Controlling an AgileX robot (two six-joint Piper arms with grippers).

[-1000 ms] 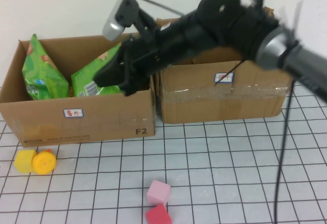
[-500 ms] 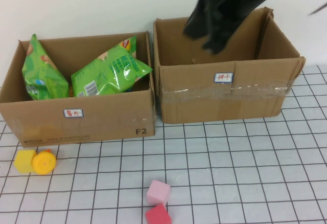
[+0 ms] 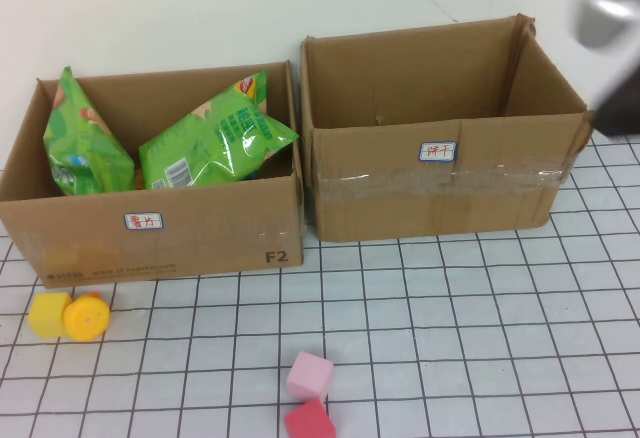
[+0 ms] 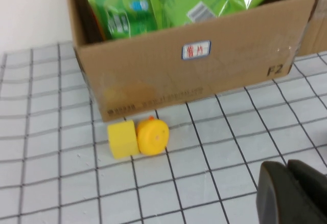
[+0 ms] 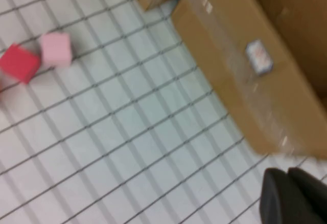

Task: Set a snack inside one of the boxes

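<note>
Two green snack bags lie in the left cardboard box (image 3: 150, 248): one tilted in the middle (image 3: 215, 143), one upright at its left end (image 3: 80, 143). The right cardboard box (image 3: 440, 193) shows no snack inside. My right arm (image 3: 610, 18) is a blur at the far right edge, beyond the right box. My right gripper (image 5: 287, 173) is shut and empty above the grid mat beside the right box (image 5: 245, 81). My left gripper (image 4: 286, 165) is shut and empty, high over the mat in front of the left box (image 4: 153, 81); it is out of the high view.
A yellow cube (image 3: 47, 315) and a yellow round toy (image 3: 87, 317) lie in front of the left box. A pink cube (image 3: 309, 375) and a red cube (image 3: 309, 421) lie at the mat's front middle. A white wall stands behind the boxes.
My right arm has risen from over the left box and swung away to the far right edge. The middle snack bag stays in the left box.
</note>
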